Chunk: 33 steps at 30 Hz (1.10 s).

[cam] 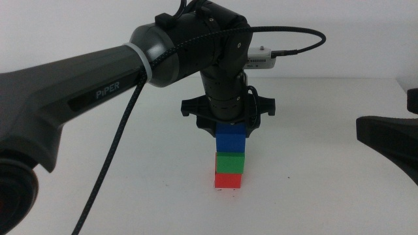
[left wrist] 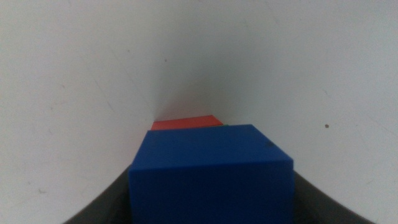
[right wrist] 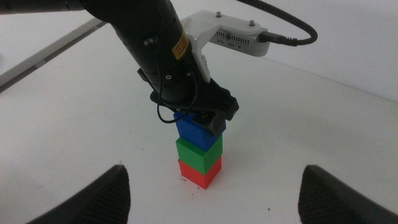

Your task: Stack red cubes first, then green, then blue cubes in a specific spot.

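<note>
On the white table, the left gripper clamps the blue cube from 12 o'clock, seating it on the green cube above the red cube. The right gripper waits at 3 o'clock, jaws apart.

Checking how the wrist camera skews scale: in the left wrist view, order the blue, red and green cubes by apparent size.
1. Dark-blue matte cube, nearest the camera
2. Bright-red matte cube, a strip
3. Green matte cube, barely a sliver

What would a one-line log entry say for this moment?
left gripper: shut on blue cube | stack: red cube, green cube, blue on top | right gripper: open, waiting aside
</note>
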Motion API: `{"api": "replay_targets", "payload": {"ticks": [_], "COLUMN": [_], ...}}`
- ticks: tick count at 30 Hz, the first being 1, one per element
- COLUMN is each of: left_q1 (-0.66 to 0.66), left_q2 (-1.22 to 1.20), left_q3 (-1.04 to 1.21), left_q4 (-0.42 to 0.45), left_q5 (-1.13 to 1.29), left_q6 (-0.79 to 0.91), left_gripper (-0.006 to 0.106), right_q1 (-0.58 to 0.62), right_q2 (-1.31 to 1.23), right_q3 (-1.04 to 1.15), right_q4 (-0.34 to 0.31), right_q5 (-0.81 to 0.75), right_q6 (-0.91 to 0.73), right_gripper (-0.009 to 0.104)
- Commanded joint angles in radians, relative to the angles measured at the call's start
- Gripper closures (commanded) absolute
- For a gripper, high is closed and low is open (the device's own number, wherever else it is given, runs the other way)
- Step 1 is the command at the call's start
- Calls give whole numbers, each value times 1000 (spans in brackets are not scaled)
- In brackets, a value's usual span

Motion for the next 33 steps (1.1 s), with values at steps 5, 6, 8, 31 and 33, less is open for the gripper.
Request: {"api": "replay_targets", "payload": {"ticks": [5,6,8,31,33], "left_q1": [-3,-3,-3,388,443], "left_q2": [3,3,3,-601,-679], "left_q3": [-7,-7,-7,134,214], "left_q4": [-6,-4,-4,-41,-50], "left_q5": [0,0,0,60,60], "left_q6": [40,43,48,615,624], "left_gripper": [41,32,15,7,7], "right_q1": [2,2,2,2,2], "right_q2": [-5,-5,-5,-5,-5], "right_q3": [5,5,5,5,5], "right_q4": [-11,-11,-11,-11,-11], "right_q5": [-9,-9,-9,-9,-9], "right_q6": [-7,-7,-7,-7,-7], "right_gripper": [2,2,2,2,2]}}
